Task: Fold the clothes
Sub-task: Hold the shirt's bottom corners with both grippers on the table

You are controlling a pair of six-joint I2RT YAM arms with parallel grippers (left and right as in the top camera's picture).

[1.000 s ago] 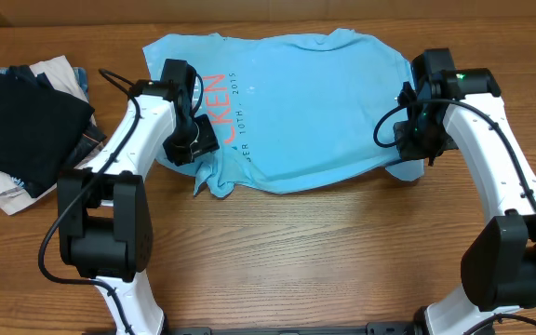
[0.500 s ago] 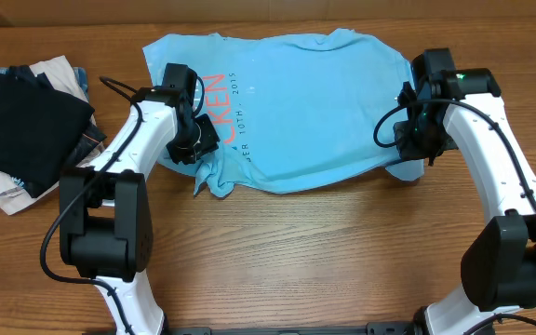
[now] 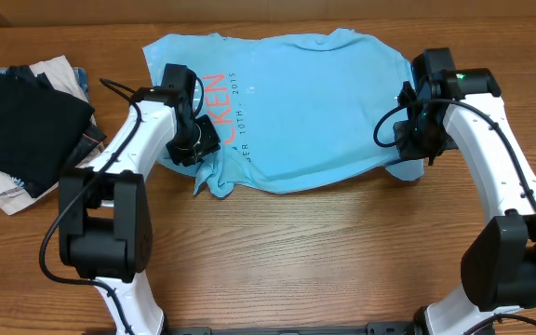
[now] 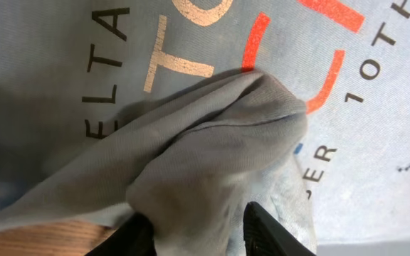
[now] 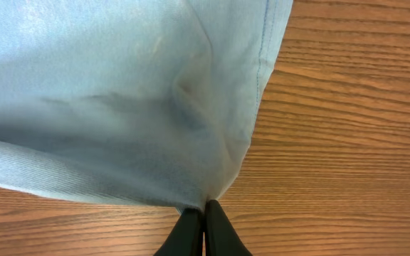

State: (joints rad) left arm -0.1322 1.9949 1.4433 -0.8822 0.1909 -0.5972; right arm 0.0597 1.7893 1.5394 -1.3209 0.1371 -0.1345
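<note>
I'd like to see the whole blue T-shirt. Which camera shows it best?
The overhead view: the T-shirt lies spread out, nearly all visible. The left wrist view shows only a bunched fold over lettering; the right wrist view only a corner.

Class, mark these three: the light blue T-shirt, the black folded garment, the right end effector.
light blue T-shirt (image 3: 314, 102): overhead view, plain middle of the cloth.
black folded garment (image 3: 21, 126): overhead view, centre of its top.
right end effector (image 5: 205, 210): right wrist view, between the fingertips pinching the shirt's edge.
</note>
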